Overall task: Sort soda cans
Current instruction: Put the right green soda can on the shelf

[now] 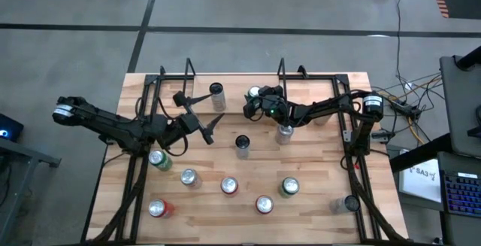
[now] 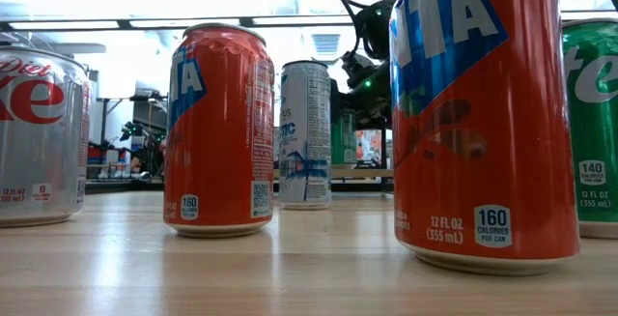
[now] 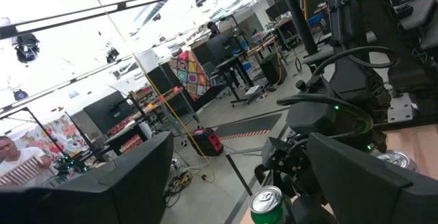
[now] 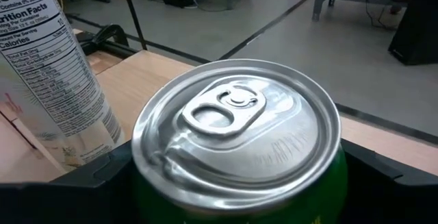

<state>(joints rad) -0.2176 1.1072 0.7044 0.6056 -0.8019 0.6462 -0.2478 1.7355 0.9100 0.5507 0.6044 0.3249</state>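
Right wrist view, right gripper [image 4: 236,183] open round green can [image 4: 236,125], far table edge.

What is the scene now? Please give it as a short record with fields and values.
surface: wooden table
left gripper: open, raised, holding nothing, near the table's far left part
right gripper: open, fingers on either side of a green can, not yet closed
beside green can: a white can with a nutrition label
front cans: orange Fanta can, second orange can, silver Diet Coke can, green can at the right edge
sorting: cans scattered, not yet grouped
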